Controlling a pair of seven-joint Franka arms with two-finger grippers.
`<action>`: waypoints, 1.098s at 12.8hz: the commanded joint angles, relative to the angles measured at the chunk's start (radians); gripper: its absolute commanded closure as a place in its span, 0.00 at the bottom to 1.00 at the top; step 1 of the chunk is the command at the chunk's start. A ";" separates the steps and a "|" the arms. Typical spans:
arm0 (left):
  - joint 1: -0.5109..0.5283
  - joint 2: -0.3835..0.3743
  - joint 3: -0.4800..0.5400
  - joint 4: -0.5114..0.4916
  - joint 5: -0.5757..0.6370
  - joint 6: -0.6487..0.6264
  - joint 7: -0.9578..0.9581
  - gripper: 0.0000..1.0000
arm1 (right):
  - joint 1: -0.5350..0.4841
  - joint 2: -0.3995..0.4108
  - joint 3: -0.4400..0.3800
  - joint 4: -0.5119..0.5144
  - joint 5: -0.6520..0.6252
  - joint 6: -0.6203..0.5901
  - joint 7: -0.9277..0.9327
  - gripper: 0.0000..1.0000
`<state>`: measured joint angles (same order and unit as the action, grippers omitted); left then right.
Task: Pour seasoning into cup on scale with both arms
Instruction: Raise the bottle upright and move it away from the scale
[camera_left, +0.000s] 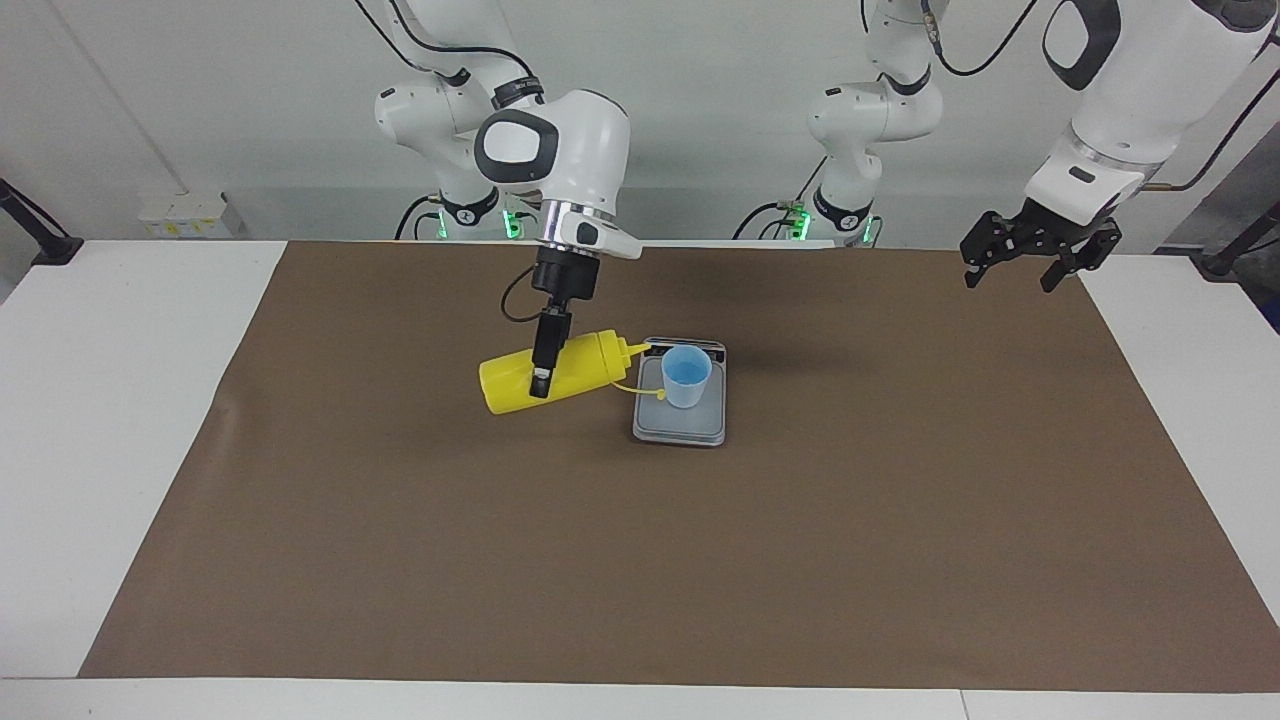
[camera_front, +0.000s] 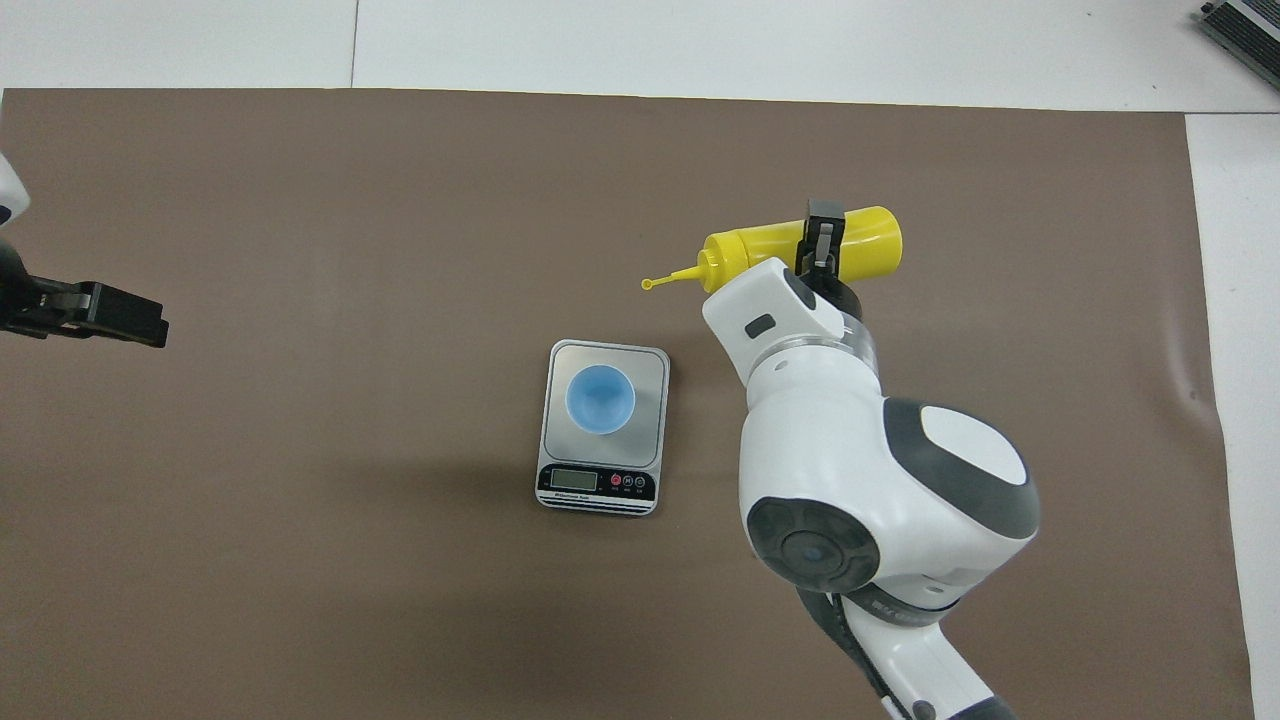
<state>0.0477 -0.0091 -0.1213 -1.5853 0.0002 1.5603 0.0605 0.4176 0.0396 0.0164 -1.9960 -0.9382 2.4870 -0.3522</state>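
Right gripper clamps bottle mid-body, tipped sideways in air, nozzle toward cup; cup upright on scale, mid-mat; left gripper waits open over mat edge, left arm's end

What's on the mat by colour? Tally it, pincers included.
Yellow: 1, the squeeze bottle, held tipped by the right pincer
Light blue: 1, the cup
Grey-silver: 1, the scale
Black: 2, right pincer and waiting left pincer
Total: 5
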 joint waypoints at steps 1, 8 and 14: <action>0.011 -0.022 -0.004 -0.025 0.007 0.009 -0.007 0.00 | -0.058 -0.046 0.008 -0.020 0.216 -0.019 -0.130 1.00; 0.011 -0.022 -0.006 -0.025 0.007 0.009 -0.007 0.00 | -0.186 -0.053 0.005 -0.018 0.868 -0.100 -0.333 1.00; 0.011 -0.020 -0.004 -0.025 0.007 0.009 -0.007 0.00 | -0.321 -0.023 0.004 -0.044 1.342 -0.099 -0.776 1.00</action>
<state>0.0477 -0.0091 -0.1212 -1.5853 0.0002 1.5603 0.0605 0.1348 0.0149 0.0112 -2.0198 0.2542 2.3922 -0.9970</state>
